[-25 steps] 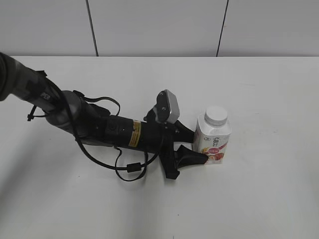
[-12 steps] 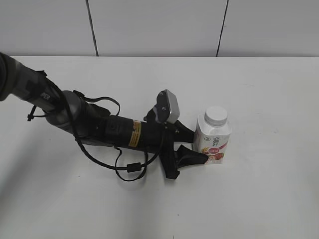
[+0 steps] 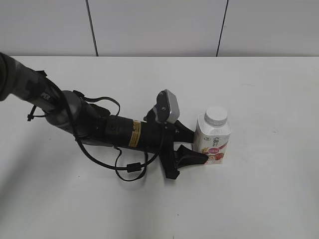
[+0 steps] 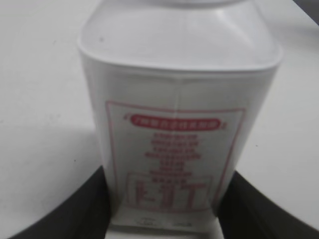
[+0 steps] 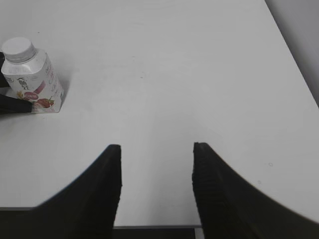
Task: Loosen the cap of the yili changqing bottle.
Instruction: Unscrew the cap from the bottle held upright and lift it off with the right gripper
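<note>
The yili changqing bottle (image 3: pixel 213 142) stands upright on the white table, with a red-pink fruit band on its front. Its white cap (image 3: pixel 216 115) sits on the neck. My left gripper (image 3: pixel 194 145) lies low on the table, its two black fingers shut on the bottle's lower body from the left. In the left wrist view the bottle (image 4: pixel 177 99) fills the frame between the fingers (image 4: pixel 164 199), and the cap is cut off at the top. My right gripper (image 5: pixel 155 149) is open and empty, far from the bottle (image 5: pixel 32 79) and cap (image 5: pixel 18 49).
The left arm and its looped cables (image 3: pixel 99 129) lie across the left half of the table. The table's near edge (image 5: pixel 154 226) shows under the right gripper. A grey panelled wall (image 3: pixel 159 25) stands behind the table.
</note>
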`<state>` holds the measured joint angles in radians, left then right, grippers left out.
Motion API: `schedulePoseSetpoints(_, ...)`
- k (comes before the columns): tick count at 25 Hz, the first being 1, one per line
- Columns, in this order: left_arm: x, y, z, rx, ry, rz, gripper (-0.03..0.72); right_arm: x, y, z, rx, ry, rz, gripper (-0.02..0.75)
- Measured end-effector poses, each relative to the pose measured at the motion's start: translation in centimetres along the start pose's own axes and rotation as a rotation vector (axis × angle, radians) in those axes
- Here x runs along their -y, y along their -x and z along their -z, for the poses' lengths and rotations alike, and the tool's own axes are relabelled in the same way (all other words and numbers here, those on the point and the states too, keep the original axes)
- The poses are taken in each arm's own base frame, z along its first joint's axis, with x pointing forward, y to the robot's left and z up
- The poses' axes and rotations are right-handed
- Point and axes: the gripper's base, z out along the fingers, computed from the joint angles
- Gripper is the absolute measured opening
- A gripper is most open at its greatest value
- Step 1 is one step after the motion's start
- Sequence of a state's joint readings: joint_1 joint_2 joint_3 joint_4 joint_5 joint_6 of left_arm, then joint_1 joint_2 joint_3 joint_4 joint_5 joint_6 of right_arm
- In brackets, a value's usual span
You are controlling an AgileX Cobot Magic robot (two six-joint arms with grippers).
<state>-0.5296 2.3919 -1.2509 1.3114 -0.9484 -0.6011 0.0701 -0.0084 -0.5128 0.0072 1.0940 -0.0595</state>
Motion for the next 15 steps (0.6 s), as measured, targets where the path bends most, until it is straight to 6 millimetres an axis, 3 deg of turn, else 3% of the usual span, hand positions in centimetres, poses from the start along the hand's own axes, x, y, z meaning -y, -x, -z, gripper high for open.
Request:
schedulePoseSetpoints(12,0.0,0.0,0.0,-0.001,-0.001,-0.001,0.391,0.0,0.1,0.0,-0.002,0.002,0.002,0.378)
schedulePoseSetpoints(15,0.0,0.0,0.0,0.0,-0.005,-0.003,0.391,0.1,1.5,-0.5,-0.057,0.004,0.003,0.378)
